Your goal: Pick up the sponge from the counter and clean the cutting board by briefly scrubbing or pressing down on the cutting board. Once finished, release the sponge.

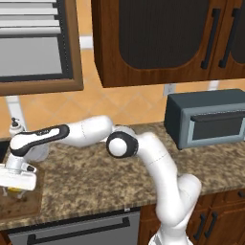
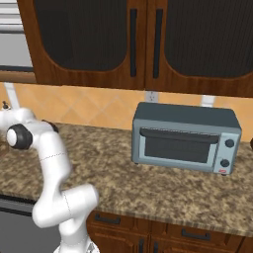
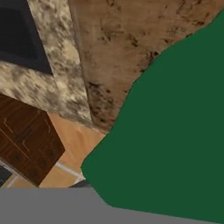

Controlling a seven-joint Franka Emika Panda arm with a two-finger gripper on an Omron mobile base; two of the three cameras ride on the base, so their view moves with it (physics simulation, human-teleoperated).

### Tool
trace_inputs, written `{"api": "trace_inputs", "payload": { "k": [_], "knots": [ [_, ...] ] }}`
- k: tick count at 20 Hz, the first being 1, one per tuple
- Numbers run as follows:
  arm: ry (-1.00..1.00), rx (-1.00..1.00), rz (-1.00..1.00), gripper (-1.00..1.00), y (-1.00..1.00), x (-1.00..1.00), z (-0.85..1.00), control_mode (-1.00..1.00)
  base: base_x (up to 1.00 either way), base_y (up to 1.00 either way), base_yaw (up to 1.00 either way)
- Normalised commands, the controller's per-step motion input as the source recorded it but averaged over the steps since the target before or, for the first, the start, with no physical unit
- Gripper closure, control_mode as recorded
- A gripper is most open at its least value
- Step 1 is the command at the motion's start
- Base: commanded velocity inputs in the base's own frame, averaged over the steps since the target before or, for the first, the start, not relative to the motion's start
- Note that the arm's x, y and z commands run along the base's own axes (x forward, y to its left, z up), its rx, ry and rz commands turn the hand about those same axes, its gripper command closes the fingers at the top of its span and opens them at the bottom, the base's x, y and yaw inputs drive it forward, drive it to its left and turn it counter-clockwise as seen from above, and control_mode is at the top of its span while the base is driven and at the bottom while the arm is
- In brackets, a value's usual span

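Now sponge [image 3: 175,131] close under gripper [image 1: 16,187].

A long speckled brown-and-beige granite bench [image 1: 91,184] with a thick stone edge runs along the wall. A brown, stained wooden cutting board [image 1: 21,203] lies flat at its left end, near the front edge. A grey toaster oven [image 2: 185,137] stands on it toward the right, well apart from the board.
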Motion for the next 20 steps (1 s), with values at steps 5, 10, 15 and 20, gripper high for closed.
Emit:
{"api": "trace_inputs", "payload": {
  "k": [5, 10, 15, 20],
  "knots": [
    [0.32, -0.06, 0.22, 1.0, 0.28, -1.0, -0.98, -1.0, 0.0, 0.0, 0.0],
    [0.1, 0.07, 0.22, 1.0, -0.32, -1.0, -0.29, -1.0, 0.0, 0.0, 0.0],
    [-0.12, 0.31, 0.18, 1.0, -0.74, -1.0, 0.94, -1.0, 0.0, 0.0, 0.0],
    [-0.05, 0.26, 0.22, 1.0, -0.87, -1.0, 0.61, -1.0, 0.0, 0.0, 0.0]
  ]
}}
